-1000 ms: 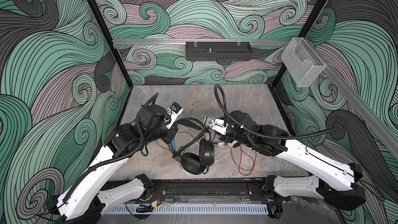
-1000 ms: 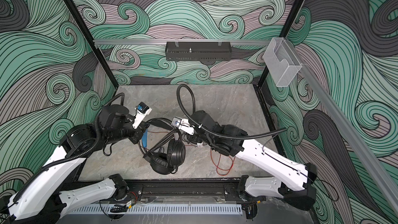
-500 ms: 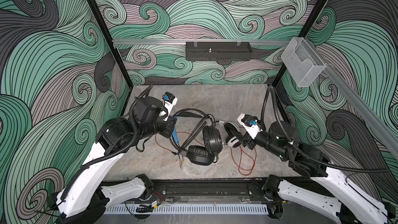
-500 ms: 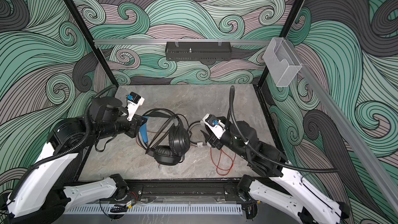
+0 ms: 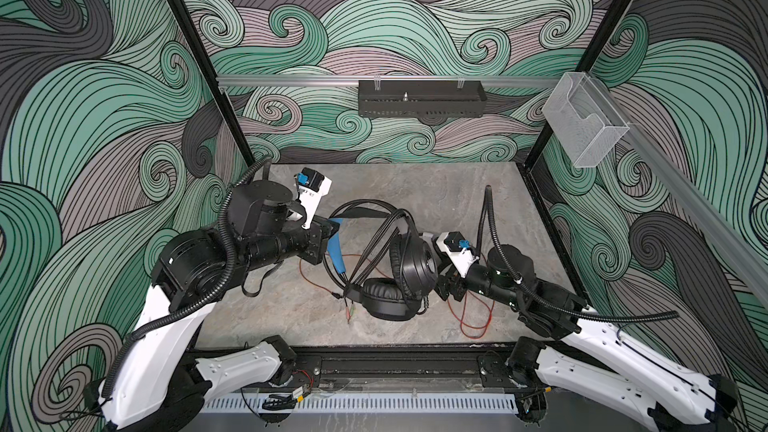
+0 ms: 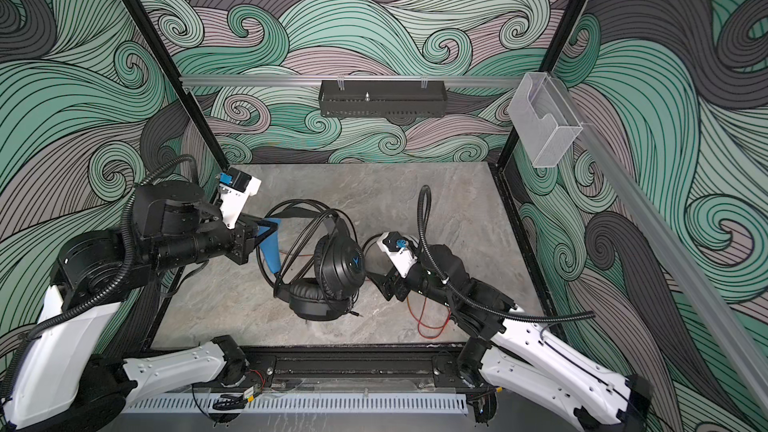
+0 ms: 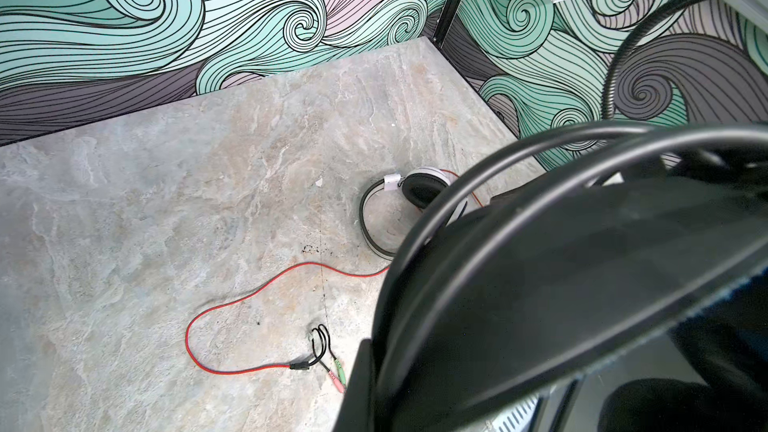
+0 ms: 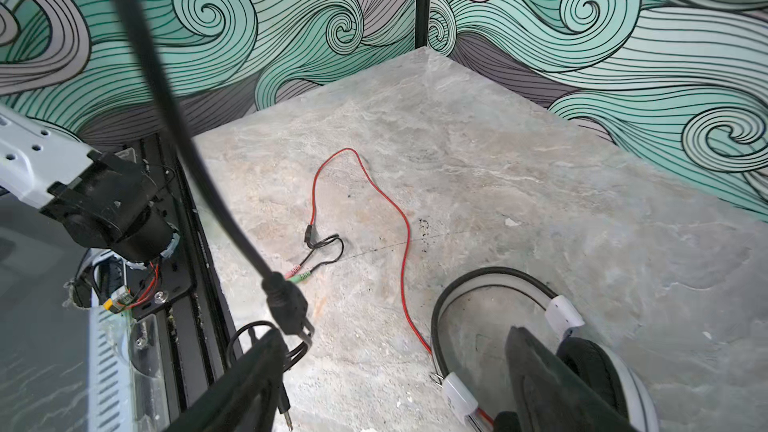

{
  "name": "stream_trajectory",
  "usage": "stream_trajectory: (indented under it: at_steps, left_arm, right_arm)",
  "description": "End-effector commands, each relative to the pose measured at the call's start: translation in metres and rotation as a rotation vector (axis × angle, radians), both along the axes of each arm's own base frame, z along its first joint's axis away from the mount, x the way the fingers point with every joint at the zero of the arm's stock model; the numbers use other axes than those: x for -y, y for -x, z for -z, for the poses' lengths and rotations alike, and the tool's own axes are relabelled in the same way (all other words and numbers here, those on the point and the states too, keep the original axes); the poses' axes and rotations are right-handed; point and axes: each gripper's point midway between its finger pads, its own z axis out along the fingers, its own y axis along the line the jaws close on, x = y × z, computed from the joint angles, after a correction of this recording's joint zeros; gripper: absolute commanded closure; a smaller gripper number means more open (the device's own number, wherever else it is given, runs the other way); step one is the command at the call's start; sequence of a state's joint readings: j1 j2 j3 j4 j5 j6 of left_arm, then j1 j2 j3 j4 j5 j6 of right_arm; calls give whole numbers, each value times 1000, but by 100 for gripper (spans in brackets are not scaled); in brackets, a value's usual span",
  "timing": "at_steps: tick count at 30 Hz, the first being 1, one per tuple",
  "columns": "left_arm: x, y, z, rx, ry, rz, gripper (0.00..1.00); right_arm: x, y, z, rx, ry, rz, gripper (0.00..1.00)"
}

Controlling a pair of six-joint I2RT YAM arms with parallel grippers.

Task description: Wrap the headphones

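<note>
Left claw point(image 5: 329, 231) pinches black headset point(image 5: 411, 268); right claw point(image 8: 395, 332) spread, plug point(image 8: 286, 305) hanging free. I reckon wound cable point(image 5: 376, 238) could unwind.

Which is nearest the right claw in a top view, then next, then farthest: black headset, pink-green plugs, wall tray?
1. black headset: right beside the right claw, on its left.
2. plugs: lying farther left, past the headset.
3. wall tray: high on the back wall.
</note>
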State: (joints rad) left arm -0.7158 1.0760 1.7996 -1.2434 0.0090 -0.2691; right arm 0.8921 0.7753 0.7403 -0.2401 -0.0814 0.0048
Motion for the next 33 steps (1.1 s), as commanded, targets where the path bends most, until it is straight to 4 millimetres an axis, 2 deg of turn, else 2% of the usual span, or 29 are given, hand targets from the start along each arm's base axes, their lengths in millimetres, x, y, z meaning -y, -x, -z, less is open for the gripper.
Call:
stream_trajectory:
  at_steps: [1, 4, 12, 15, 19, 22, 28, 33]
  left_arm:
    - [9, 4, -29, 28, 121, 15, 100]
    - [11, 3, -34, 32, 139, 16, 100]
    - [17, -3, -46, 57, 173, 18, 100]
    - [22, -6, -50, 67, 186, 26, 100]
    - [29, -10, -54, 69, 208, 39, 100]
    - [33, -12, -59, 78, 227, 46, 100]
    - [35, -12, -63, 79, 241, 52, 100]
    - [37, -12, -67, 79, 264, 55, 100]
  right_arm:
    - [-14, -1, -20, -7, -143, -26, 16]
    - [-18, 3, -19, -28, -178, -51, 16]
    - [-13, 1, -7, -54, -177, -21, 15]
    - [-5, -12, 5, -73, -151, 64, 15]
    - [2, -25, 14, -114, -223, 138, 14]
    - [-5, -22, 23, -150, -241, 103, 14]
    - [-23, -6, 27, -195, -269, -29, 14]
    - [-33, -5, 37, -243, -280, -63, 14]
